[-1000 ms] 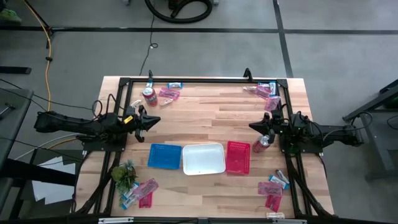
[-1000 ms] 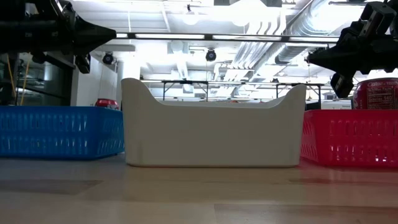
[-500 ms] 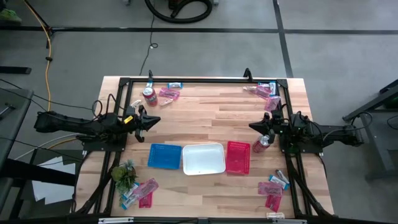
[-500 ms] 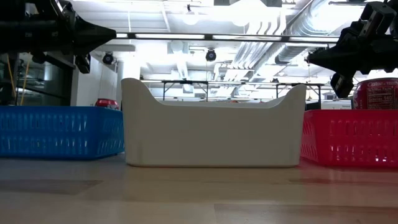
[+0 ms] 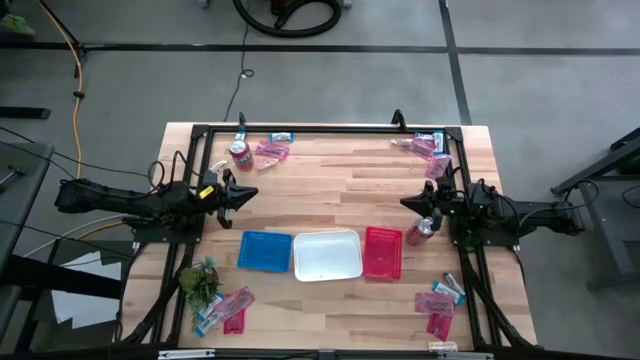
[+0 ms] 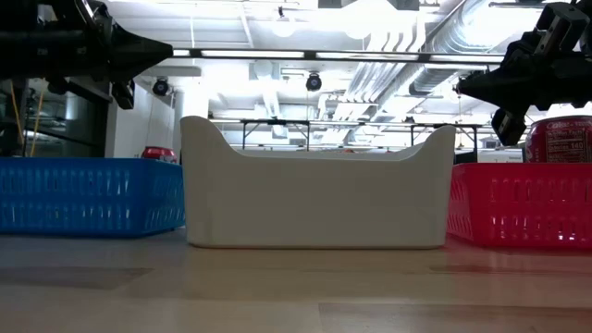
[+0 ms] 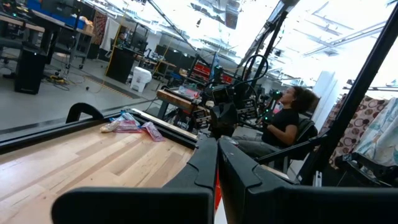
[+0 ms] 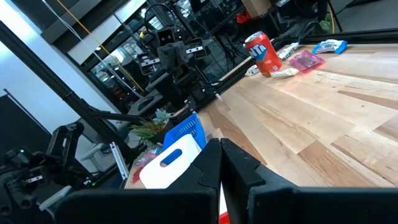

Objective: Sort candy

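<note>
Pale wooden planks make up the table [image 5: 340, 185] I am working over, framed by a black metal rail. Taking the high view as my clock face, three containers sit in a row near six o'clock: a blue slotted plastic basket [image 5: 264, 250], a white plastic tray [image 5: 327, 255] touching its side, and a red slotted plastic basket [image 5: 383, 251] on the tray's other side.

The candy, small flat wrapped sweets in pink, blue-and-white and red, lies in four loose heaps at the table's corners: one at eleven o'clock [image 5: 272, 149] beside a red soda can [image 5: 240, 153], one at one o'clock [image 5: 431, 144], one at five o'clock [image 5: 439, 303], and one at seven o'clock [image 5: 228, 306] next to a small green plant [image 5: 199, 281]. I see no sweets in any of the three containers.

My left end effector [image 5: 248, 193] hangs above the table at nine o'clock, fingers pressed together and holding nothing. My right end effector [image 5: 406, 203] hangs at three o'clock, also pinched together and empty, with a second red soda can [image 5: 420, 232] just below it, beside the red basket. Both point inward toward the middle.

Through the left wrist view I can see a seated person in a dark top [image 7: 287, 122] beyond the table
</note>
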Motion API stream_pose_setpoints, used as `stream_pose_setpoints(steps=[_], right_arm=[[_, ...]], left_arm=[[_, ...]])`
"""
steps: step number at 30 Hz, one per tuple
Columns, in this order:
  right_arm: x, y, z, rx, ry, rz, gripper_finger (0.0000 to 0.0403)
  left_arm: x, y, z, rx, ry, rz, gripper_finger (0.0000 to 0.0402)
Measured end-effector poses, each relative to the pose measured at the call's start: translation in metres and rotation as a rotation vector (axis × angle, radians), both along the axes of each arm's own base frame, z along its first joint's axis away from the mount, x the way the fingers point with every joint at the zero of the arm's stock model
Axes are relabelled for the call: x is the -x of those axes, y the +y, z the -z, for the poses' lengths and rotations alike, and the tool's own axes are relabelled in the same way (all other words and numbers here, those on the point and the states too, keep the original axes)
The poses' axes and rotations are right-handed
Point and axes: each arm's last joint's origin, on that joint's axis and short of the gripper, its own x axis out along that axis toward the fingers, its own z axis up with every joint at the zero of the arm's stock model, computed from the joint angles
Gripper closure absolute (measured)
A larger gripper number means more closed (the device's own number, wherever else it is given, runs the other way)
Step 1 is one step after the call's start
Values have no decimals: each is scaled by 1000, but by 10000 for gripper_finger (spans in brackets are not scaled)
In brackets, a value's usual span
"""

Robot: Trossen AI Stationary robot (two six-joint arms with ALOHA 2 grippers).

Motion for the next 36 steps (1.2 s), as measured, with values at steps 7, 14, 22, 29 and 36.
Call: stream_pose_setpoints(steps=[7, 14, 22, 29, 36], right_arm=[[1, -5, -11, -109, -132, 168, 402], [10, -13, -33, -190, -406, 476, 402], [-4, -13, -56, -108, -371, 466, 402], [-48, -24, -86, -4, -86, 578, 398], [-98, -62, -110, 36, 359, 681, 323]], left_arm=[[0, 0, 0, 0, 0, 0, 401], [0, 0, 0, 0, 0, 0, 401], [0, 0, 0, 0, 0, 0, 401], [0, 0, 0, 0, 0, 0, 401], [0, 0, 0, 0, 0, 0, 401]])
